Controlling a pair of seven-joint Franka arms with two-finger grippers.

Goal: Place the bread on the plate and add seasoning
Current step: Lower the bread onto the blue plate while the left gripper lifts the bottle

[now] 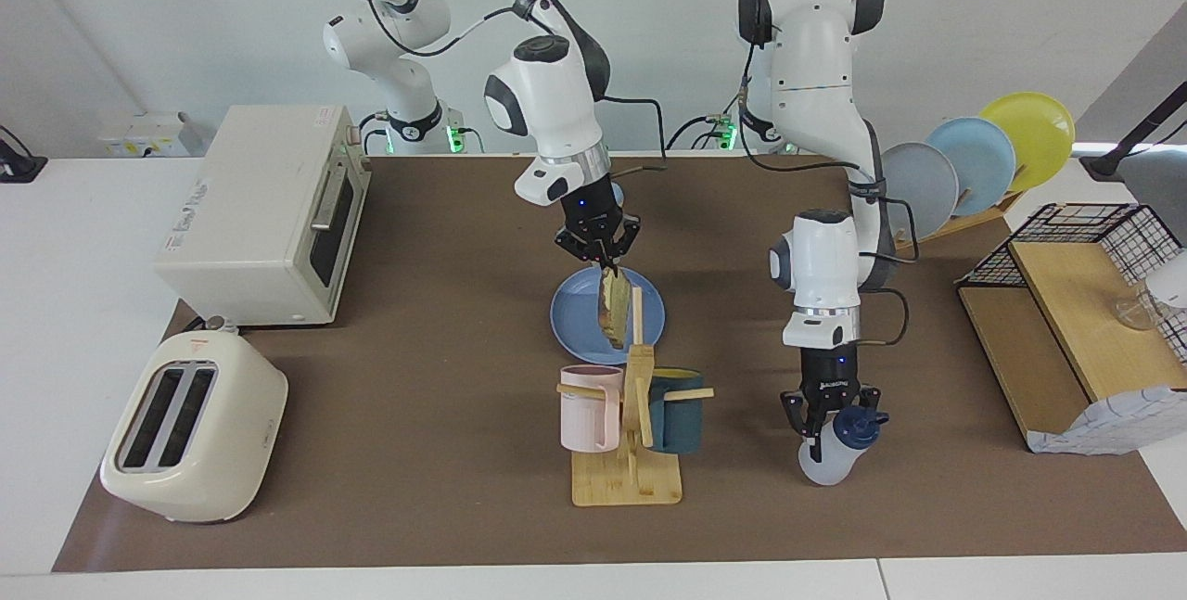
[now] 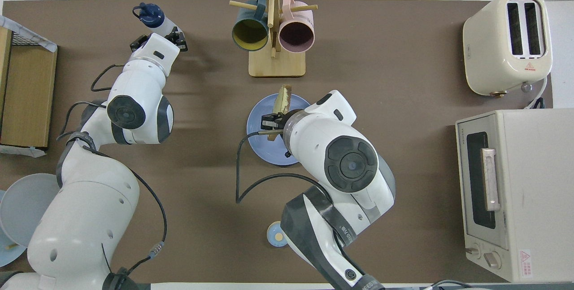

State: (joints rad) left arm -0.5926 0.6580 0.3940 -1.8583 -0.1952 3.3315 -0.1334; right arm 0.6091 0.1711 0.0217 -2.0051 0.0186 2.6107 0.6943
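The right gripper (image 1: pixel 607 259) is pinching the bread (image 1: pixel 614 308), which is hanging on edge over the plate (image 1: pixel 575 317) in the middle of the table. The left gripper (image 1: pixel 828 426) is closing on the seasoning (image 1: pixel 835 452) near the table's front edge.

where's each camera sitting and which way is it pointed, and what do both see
Facing view: high across the table, looking at the robots; both arms show whole, the right gripper holding the bread over the plate, the left gripper closing on the seasoning.
Overhead view: above the robots' end, looking steeply down and forward; both arms come in from the bottom.
Shared: the plate, bread, seasoning, mug stand, toaster and oven, half a turn apart.
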